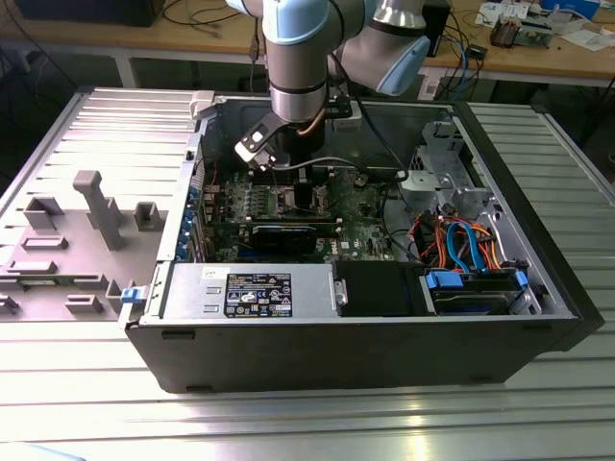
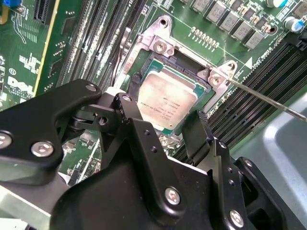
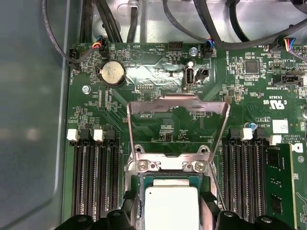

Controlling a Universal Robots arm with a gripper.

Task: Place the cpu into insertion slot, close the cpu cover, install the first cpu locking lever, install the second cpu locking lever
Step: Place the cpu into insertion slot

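The cpu [image 3: 171,211] [image 2: 165,93], a square chip with a silvery top, lies flat in the insertion slot [image 2: 158,45] on the green motherboard. My gripper [image 3: 170,206] [image 2: 161,112] is down over it, and its black fingers [image 3: 130,206] press against two opposite sides of the chip. The cpu cover [image 3: 177,101], a thin metal frame with a big window, stands raised behind the socket. One thin wire locking lever [image 2: 268,100] juts out sideways from the socket's corner. In the exterior view the arm [image 1: 293,86] reaches down into the open computer case [image 1: 365,346].
Black memory slots [image 3: 93,177] [image 3: 244,177] flank the socket on both sides. A long black card [image 1: 288,233], a power supply [image 1: 250,291], orange and blue cables [image 1: 461,240] and a drive cage [image 1: 447,158] crowd the case. A grey fixture block [image 1: 96,206] stands at the exterior view's left.
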